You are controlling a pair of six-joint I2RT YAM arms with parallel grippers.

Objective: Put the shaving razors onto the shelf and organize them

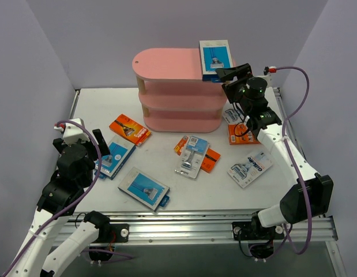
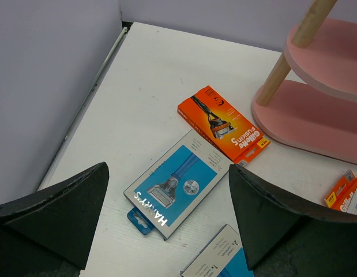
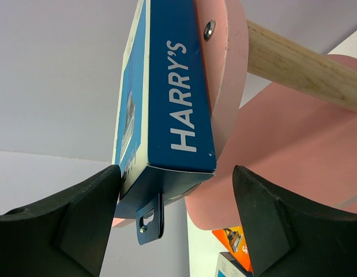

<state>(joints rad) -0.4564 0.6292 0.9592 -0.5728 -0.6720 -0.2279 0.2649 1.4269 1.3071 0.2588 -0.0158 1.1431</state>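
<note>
Harry's box is seen overhanging shelf edge; R gripper & L gripper are held wide, empty. Box could be clipped off during retreat.

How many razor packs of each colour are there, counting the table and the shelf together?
Blue-and-white boxes: 3, one of them on top of the pink shelf
Clear grey blister packs: 3
Orange cards: 3
Total: 9
</note>
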